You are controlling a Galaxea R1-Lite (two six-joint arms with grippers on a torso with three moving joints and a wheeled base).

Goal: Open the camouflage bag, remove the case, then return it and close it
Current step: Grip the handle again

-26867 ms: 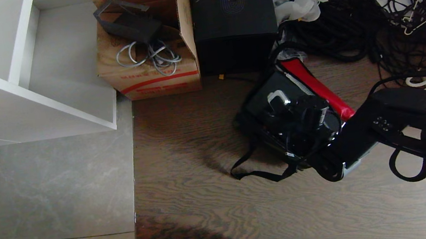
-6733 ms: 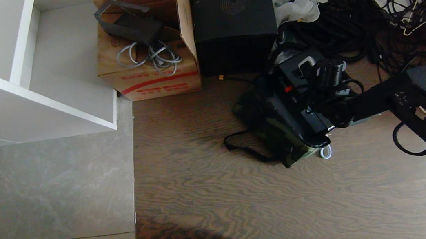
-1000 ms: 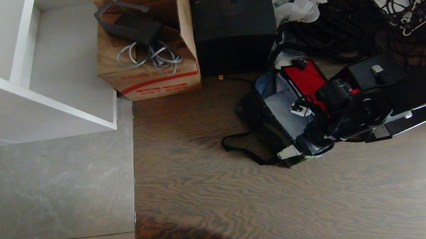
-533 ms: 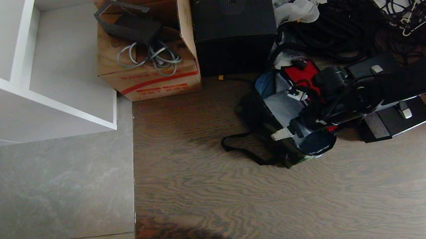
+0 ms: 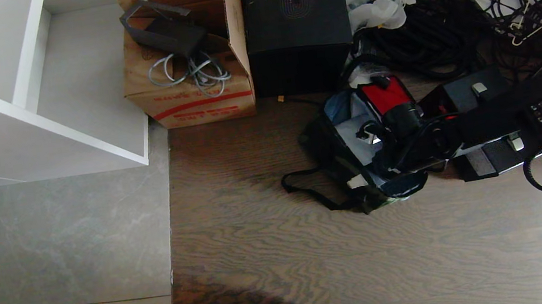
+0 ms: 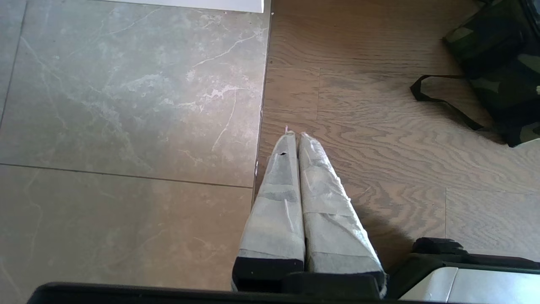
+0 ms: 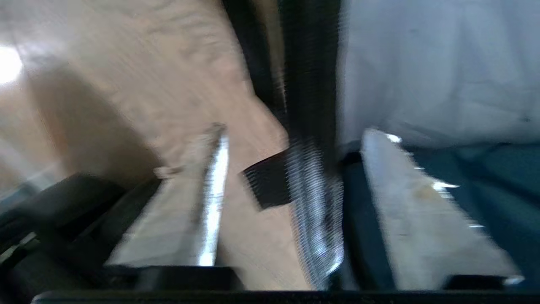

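Wood-grain floor (image 5: 274, 256) takes up most of the right and middle, with grey marble-look tile (image 5: 52, 243) on the left and a white shelf unit (image 5: 23, 101) sitting in the upper left corner. Along the back wall there's a brown cardboard carton (image 5: 190, 97) with a grey coiled cable and a dark bracket thing on top, and right beside it a tall black box (image 5: 297, 23). Past that is a big messy heap of black cables (image 5: 443, 30) plus a toilet roll and some white plastic. The camouflage bag (image 5: 353, 183) lies on the wood floor in front of the black box, flap thrown open so you see the red lining (image 5: 386, 95) and the grey inside, with its black strap (image 5: 308, 194) looped out on the floor on the side toward the tile. The case (image 5: 492, 159) is out of the bag, lying flat on the floor just beside it on the robot's right, partly under the arm. The right arm reaches in from the right and the right hand (image 7: 291, 169) is down at the bag's near edge; from the wrist camera its two fingers (image 7: 202, 202) are spread apart on either side of the bag's black rim, one outside over the floor and one inside over the grey lining, not visibly pinching it, though that view is smeared. The left hand (image 6: 295, 137) is parked low over the seam between tile and wood, well apart from the bag, its taped fingers pressed together with nothing between them.
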